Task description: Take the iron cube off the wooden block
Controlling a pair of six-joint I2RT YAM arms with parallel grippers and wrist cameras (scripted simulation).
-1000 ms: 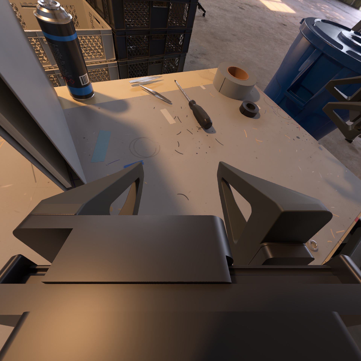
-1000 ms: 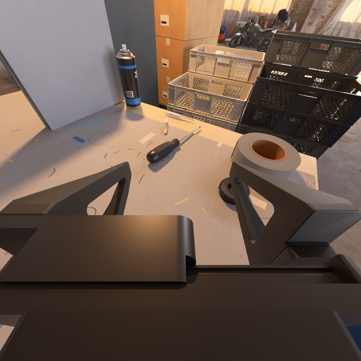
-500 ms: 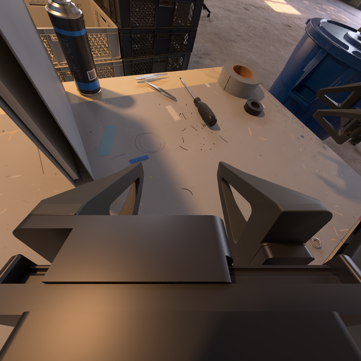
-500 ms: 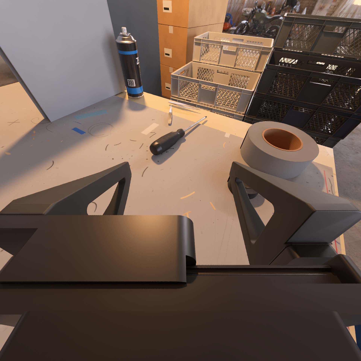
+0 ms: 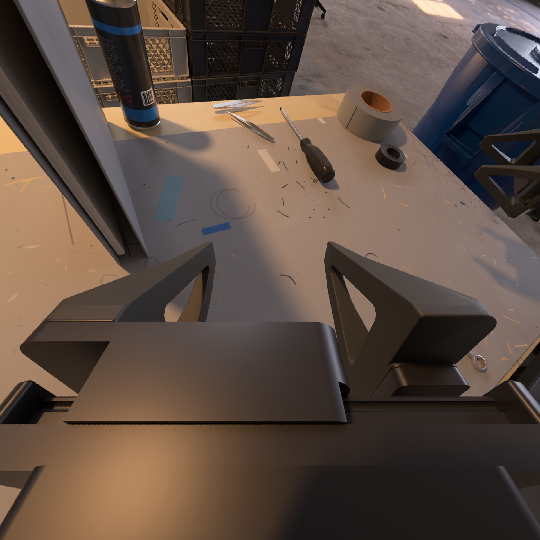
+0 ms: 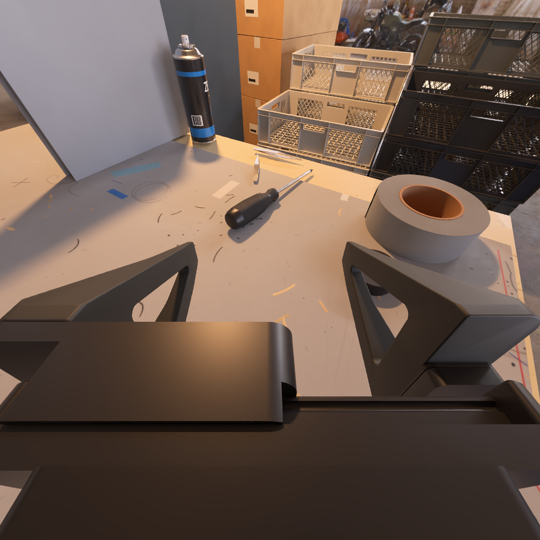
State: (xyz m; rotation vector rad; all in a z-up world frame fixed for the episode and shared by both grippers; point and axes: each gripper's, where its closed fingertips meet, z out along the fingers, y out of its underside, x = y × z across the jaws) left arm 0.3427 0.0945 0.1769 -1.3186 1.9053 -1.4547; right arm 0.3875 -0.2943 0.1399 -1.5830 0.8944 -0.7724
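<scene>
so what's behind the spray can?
Behind the spray can stands a dark grey wall, with stacked orange boxes beside it. In the left wrist view, light crates sit behind the can; its body hides part of them.

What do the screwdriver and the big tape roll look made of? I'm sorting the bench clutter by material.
Screwdriver: the handle looks like matte black plastic or rubber, dull with only a soft sheen; the shaft looks like bright steel, thin and glinting. Big tape roll: smooth matte grey wrap, likely cloth or vinyl tape, on what looks like a brown cardboard core.
</scene>
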